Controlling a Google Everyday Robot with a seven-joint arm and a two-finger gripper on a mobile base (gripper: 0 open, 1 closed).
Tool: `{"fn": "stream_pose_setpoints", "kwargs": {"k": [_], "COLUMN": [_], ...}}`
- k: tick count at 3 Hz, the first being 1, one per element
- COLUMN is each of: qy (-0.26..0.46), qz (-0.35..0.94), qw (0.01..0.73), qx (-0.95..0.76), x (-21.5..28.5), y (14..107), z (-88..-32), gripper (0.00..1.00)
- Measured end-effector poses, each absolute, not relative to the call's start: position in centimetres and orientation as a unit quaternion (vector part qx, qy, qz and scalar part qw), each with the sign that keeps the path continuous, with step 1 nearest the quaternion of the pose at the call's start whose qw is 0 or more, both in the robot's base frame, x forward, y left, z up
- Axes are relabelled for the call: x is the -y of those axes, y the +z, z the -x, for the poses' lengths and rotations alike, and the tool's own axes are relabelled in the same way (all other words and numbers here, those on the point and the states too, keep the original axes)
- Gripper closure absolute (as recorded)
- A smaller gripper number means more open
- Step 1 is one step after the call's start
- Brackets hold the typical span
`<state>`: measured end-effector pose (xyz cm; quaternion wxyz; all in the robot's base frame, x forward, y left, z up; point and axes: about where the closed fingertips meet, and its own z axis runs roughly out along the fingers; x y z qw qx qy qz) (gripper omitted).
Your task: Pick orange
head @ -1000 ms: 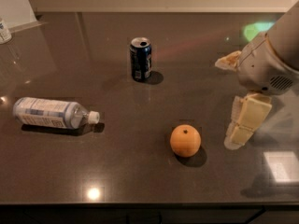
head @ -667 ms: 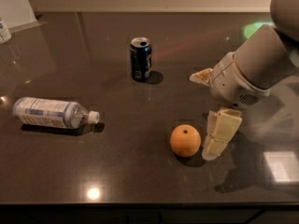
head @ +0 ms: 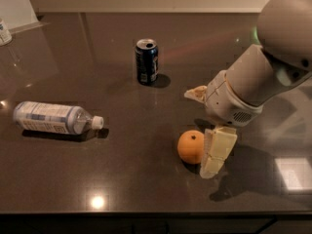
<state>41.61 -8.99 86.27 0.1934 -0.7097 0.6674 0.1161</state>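
The orange (head: 190, 147) is a small round fruit with a dark stem dot, resting on the dark tabletop right of centre near the front. My gripper (head: 199, 133) comes in from the right on a large white arm and is open. Its near cream finger (head: 218, 151) stands right against the orange's right side. The far finger (head: 196, 93) points left, well behind the orange. Whether the near finger touches the fruit I cannot tell.
A dark blue soda can (head: 146, 61) stands upright behind the orange. A clear plastic water bottle (head: 54, 117) lies on its side at the left. The dark table (head: 126, 179) ends at a front edge just below. A white container (head: 4, 31) sits at the far left edge.
My arm has swung left across the table. The near finger went from well to the right of the orange to right beside it. The orange, can and bottle have not moved.
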Motion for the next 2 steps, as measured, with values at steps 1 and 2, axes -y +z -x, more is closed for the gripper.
{"fn": "stream_pose_setpoints", "kwargs": {"k": [1, 2], "qy": [0.133, 0.147], "qz": [0.718, 0.722], "qw": [0.185, 0.184], "qx": [-0.658, -0.65], "x": [7.95, 7.31], "y": [84.58, 83.88], "z": [-41.07, -40.54], "gripper": [0.0, 0.17]}}
